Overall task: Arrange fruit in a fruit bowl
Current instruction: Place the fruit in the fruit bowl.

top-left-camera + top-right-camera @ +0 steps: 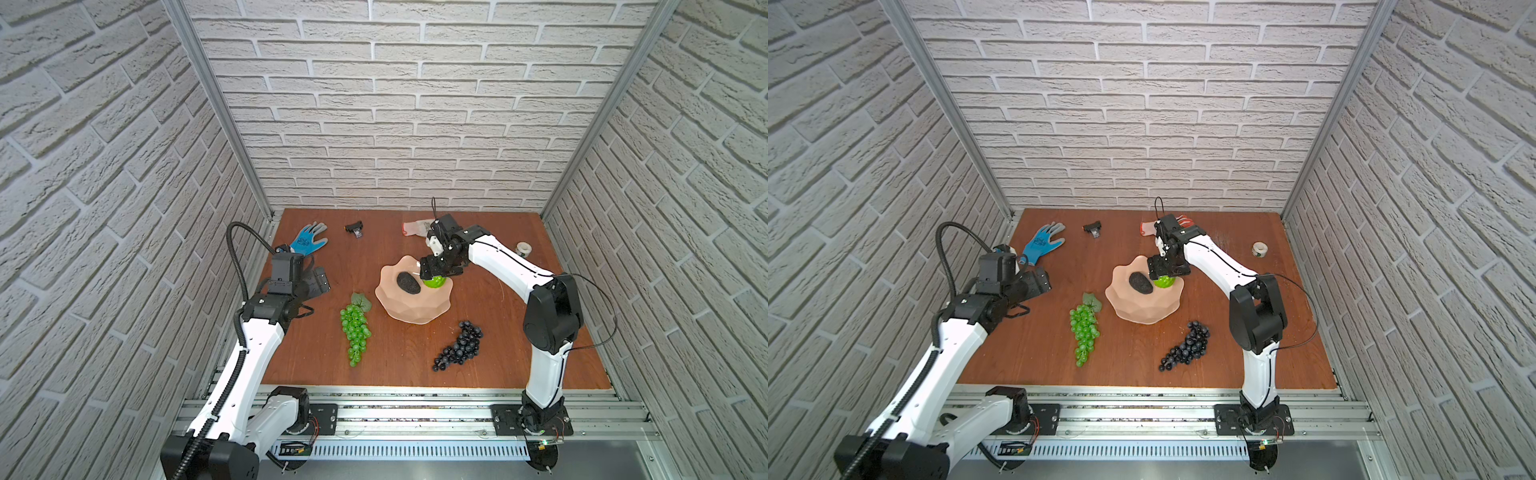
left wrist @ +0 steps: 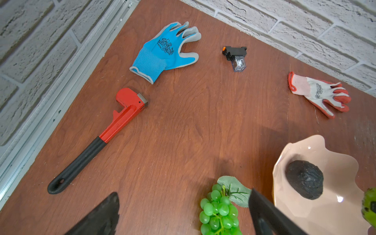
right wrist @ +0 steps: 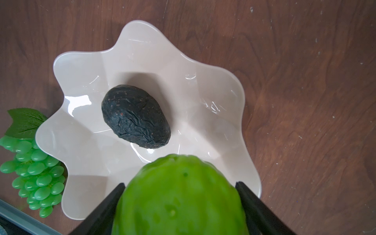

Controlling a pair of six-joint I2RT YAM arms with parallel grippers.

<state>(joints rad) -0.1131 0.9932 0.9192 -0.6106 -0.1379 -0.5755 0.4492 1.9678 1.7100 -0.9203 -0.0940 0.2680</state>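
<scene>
While right tool [image 3: 179, 183] grips ribbed-looking green fruit [image 3: 179, 205], wrinkled oval [image 3: 135, 117] in bowl [image 3: 213, 85]

Brown table [image 1: 316, 357] — bowl [image 1: 409, 315], green grapes [image 1: 355, 328], dark grapes [image 1: 461, 345], blue glove [image 1: 308, 239], pale glove [image 2: 317, 92], wrench [image 2: 114, 130]

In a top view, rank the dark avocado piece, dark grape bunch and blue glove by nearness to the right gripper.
1. avocado piece, in the fruit bowl beside the right gripper.
2. dark grape bunch, on the robot's side of the bowl.
3. blue glove, far back-left corner.
</scene>
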